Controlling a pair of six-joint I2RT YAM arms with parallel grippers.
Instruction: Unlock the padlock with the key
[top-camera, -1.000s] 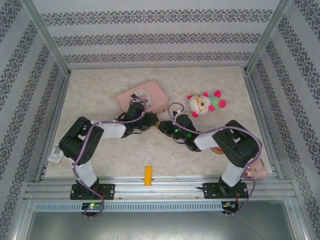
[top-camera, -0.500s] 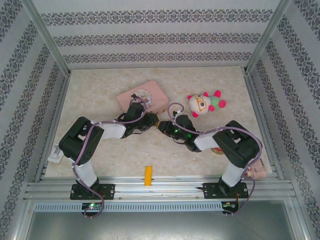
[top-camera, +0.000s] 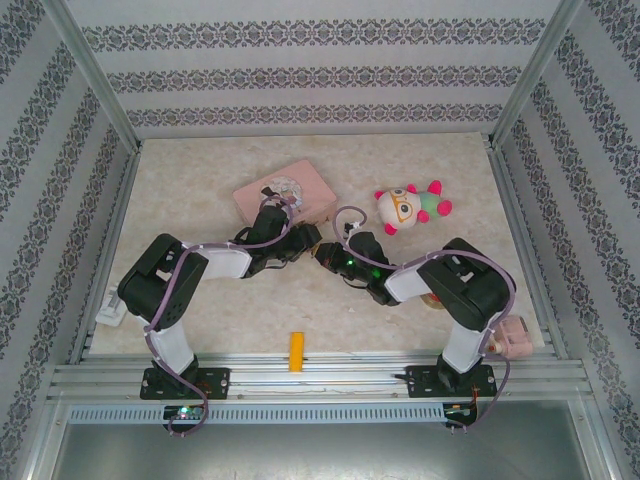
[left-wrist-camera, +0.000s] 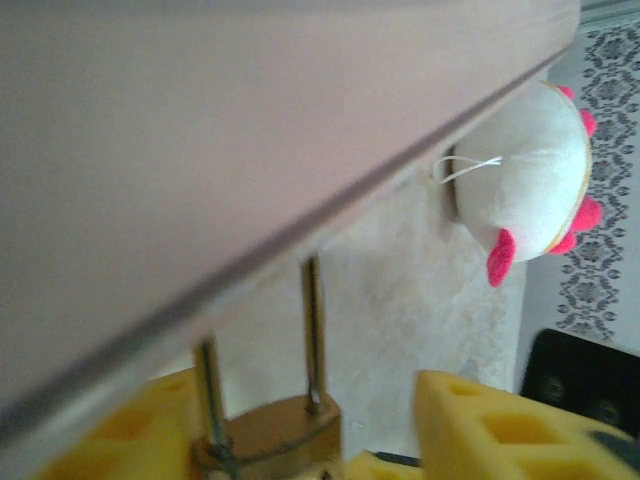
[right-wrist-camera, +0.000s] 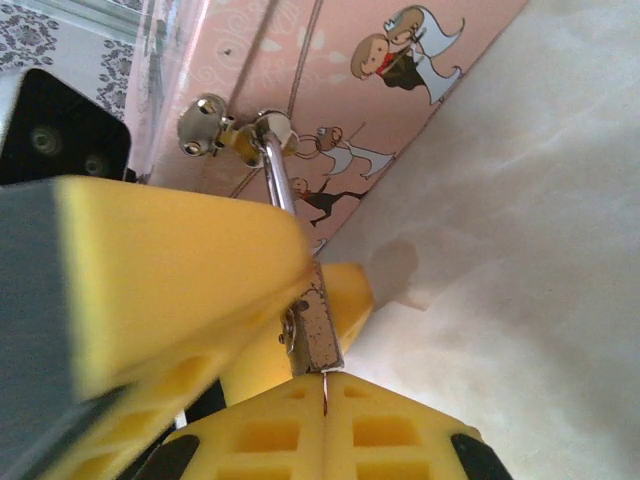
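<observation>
Since a second ago my left gripper (top-camera: 302, 240) has spread its fingers, and my right arm has drawn slightly back toward the near edge of the tabletop (top-camera: 200, 180). My left fingers now stand apart on either side of the padlock (left-wrist-camera: 270, 440), with a clear gap between one pad and the brass body. The padlock hangs by its shackle (left-wrist-camera: 313, 330) from the hasp (right-wrist-camera: 205, 125) on the near side of the pink tin (top-camera: 310, 192), which lies toward the far edge, left of centre. My right gripper (right-wrist-camera: 325, 415) is pressed together just under the padlock, on a thin metal sliver I take for the key (right-wrist-camera: 325, 392).

I judge the risk to be this: with my left hold loosened, a twist from the right could swing the whole body on its shackle instead of turning the cylinder. The key could then slip from my pads or bind. A pull could also drag the tin.

Counting left to right: one pink tin, one yellow-orange block (top-camera: 296, 350) by the near edge, one padlock, one key, one plush toy (top-camera: 405, 207), and my two grippers.
</observation>
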